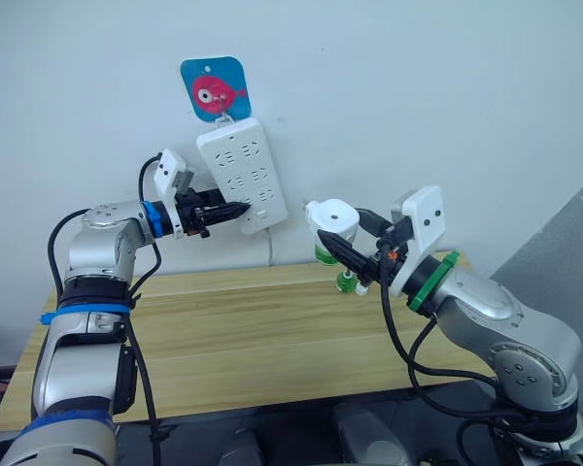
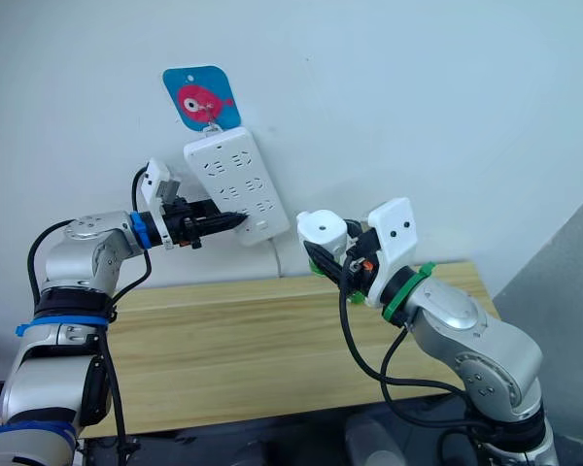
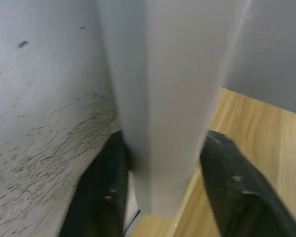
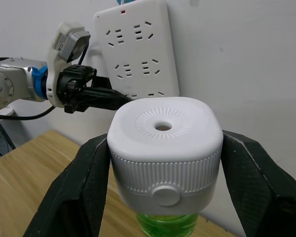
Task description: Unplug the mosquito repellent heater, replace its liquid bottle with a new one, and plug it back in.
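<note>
Gripping heater (image 4: 165,148), right arm (image 1: 496,320) raised.

White power strip (image 1: 242,173) hangs under a blue fish hook (image 1: 215,88) above wooden table (image 1: 243,330).

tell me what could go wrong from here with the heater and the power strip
The right gripper pinches the heater only by its ribbed rounded sides, so it could twist or slip while being pushed in. The power strip hangs tilted from a hook, steadied at one edge by the left gripper; it may swing away under pressure. The green bottle could work loose.
</note>
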You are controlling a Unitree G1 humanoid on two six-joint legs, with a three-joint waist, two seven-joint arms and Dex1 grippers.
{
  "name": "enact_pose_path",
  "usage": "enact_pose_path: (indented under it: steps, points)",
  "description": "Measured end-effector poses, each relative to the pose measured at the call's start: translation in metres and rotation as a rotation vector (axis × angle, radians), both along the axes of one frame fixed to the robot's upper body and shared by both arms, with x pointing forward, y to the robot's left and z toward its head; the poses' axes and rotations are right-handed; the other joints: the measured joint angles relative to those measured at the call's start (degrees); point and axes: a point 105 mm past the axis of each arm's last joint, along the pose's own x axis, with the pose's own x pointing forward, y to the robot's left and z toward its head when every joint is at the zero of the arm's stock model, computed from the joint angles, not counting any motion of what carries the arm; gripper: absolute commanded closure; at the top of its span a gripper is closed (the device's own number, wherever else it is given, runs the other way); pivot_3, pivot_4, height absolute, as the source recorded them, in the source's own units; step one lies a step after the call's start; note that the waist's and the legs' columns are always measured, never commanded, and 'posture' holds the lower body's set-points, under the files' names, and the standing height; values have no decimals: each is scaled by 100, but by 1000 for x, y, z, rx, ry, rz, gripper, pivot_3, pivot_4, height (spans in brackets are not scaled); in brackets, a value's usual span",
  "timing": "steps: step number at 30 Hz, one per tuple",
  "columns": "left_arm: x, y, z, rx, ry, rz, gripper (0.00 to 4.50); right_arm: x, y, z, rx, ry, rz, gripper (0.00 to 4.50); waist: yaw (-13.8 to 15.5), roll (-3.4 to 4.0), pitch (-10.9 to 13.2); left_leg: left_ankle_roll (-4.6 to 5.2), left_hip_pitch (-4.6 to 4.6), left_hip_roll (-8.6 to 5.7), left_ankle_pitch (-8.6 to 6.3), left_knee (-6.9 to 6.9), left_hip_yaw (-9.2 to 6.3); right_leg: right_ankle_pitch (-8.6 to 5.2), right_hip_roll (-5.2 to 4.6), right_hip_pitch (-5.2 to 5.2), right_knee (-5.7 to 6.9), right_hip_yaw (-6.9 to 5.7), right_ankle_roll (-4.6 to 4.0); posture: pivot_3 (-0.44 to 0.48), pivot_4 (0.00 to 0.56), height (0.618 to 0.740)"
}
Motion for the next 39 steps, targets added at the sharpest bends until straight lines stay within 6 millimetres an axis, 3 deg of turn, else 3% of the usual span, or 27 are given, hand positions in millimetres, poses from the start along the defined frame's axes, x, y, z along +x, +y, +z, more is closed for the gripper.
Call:
enact_pose_path:
  steps: [4, 14, 21, 39]
  points:
    - [1, -3, -1, -11, 1, 7, 3171, 4, 18, 4, -20, 5, 43, 1573, 1, 0, 0, 1, 0, 0, 1, 29, -5, 1, 0, 6, 13, -2, 1, -288, 101, 704]
    - [0, -7, -1, -12, 5, 16, 3171, 45, 56, -9, -79, 100, -10, 1573, 10, -2, -2, 2, -2, -3, 1, 39, -17, 9, -2, 10, 17, -12, 3, -256, 96, 704]
    - [-3, -6, -1, -18, 7, 27, 3171, 56, 57, -13, -76, 104, -67, 1573, -2, -1, -2, 2, -2, -3, 1, 39, -17, 15, -4, 9, 22, -13, -7, -250, 94, 704]
    - [-3, -6, -1, -16, 6, 32, 3171, 59, 61, -6, -76, 51, -82, 1573, -5, -1, -2, 2, -1, -4, 2, 46, -19, 15, -3, 8, 36, -15, -7, -248, 92, 704]
